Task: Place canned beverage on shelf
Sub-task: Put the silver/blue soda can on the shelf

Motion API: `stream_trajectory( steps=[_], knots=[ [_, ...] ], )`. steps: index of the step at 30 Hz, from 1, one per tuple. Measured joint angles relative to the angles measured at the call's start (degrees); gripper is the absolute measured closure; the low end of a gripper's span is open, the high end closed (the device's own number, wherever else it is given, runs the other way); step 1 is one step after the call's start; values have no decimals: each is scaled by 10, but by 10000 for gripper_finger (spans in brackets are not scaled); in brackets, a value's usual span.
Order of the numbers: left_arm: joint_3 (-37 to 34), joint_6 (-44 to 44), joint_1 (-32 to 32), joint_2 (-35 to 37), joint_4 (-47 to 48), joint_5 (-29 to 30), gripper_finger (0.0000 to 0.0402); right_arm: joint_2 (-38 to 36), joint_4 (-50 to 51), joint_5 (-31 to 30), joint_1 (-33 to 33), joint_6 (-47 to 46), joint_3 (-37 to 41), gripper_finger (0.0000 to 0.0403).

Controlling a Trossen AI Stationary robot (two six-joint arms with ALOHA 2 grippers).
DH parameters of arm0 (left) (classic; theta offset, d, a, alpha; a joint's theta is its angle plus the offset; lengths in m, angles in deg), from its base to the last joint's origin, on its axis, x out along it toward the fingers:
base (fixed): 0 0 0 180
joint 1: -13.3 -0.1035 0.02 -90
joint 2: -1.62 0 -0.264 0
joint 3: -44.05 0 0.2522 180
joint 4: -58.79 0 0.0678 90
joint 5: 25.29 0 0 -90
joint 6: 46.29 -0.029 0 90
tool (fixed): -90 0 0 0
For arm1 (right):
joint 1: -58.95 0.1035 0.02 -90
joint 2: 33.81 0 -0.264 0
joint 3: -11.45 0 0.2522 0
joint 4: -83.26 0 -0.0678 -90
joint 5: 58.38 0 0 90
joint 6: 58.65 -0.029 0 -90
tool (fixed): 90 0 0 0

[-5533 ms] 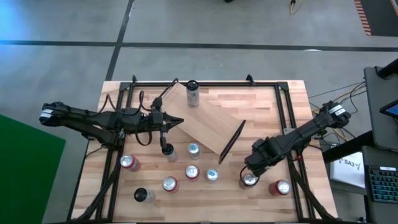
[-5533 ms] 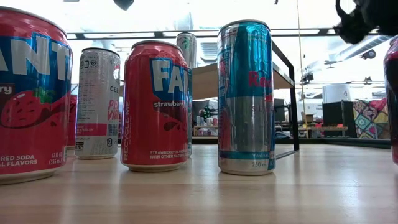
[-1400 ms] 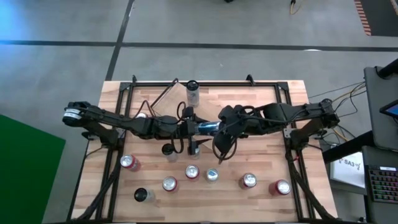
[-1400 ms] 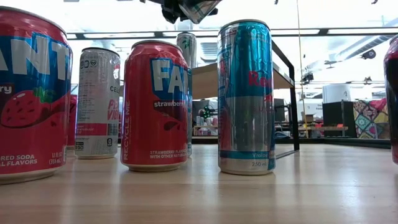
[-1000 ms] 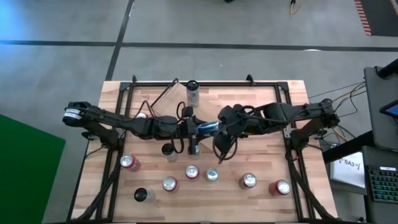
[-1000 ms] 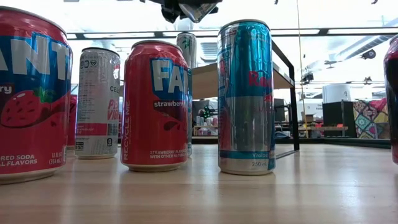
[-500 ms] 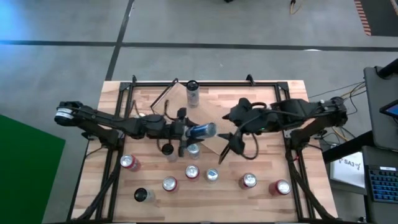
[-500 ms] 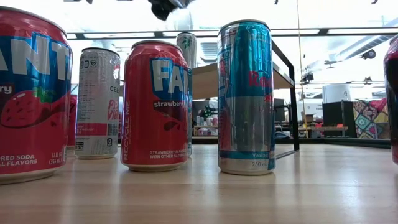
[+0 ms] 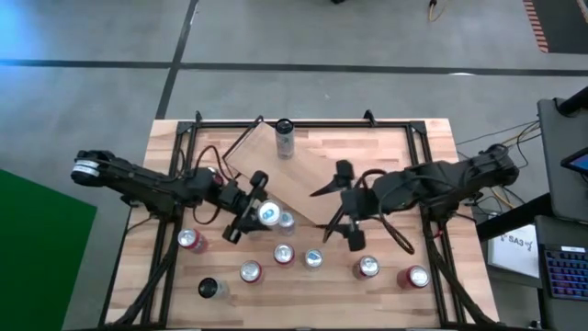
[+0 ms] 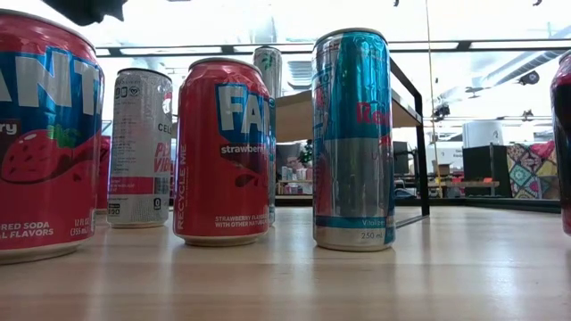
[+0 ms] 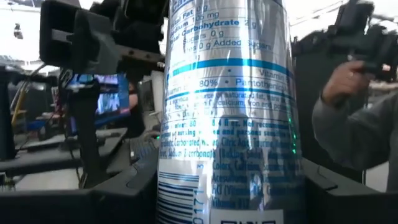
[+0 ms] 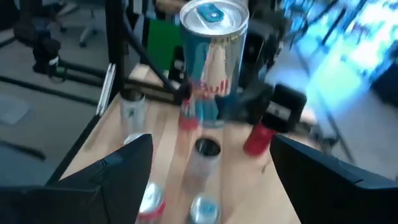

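Observation:
A silver-and-blue canned beverage hangs above the table's near-left middle, with my left gripper shut on it. It fills the left wrist view and faces the right wrist view. The shelf, a light-wood plank with black end frames, stands slantwise at the table's middle; the low view shows its plank raised. My right gripper hangs open over the shelf's near-right part, a short way right of the can, with nothing between its fingers. My left gripper pinches the can's side wall near its lower end between its two fingers. The fingers come from the table's left, slanting upward, and lie across the can. The can is lifted clear of the table, nearly upright with its top up.
Several cans stand in the table's near half: red ones, silver ones and a dark one. A tall can stands at the shelf's far corner. A person shows beyond the table.
My right gripper has let go of the can and drawn back from it, open. My left gripper has carried the can toward the table's left and near edges and tipped it from lying level to nearly upright, top up.

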Motion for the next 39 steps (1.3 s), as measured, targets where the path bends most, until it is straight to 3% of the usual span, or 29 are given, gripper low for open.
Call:
stream_trajectory(
  steps=[5, 11, 22, 33, 39],
  knots=[
    [-6, 38, 0, -16, -38, -21, 197, 1, -157, 26, -15, 56, 74, 81],
    [-7, 52, 1, -44, -67, -20, 197, 13, -297, 113, -51, 50, 117, 76],
    [-6, 57, 0, -68, -101, -20, 197, 55, -357, 231, -95, 13, 117, 75],
    [25, 55, -1, -103, -105, -14, 197, 91, -434, 276, -100, 42, 117, 84],
    [32, 56, -3, -116, -105, -13, 197, 94, -440, 277, -101, 57, 117, 113]
  ],
)
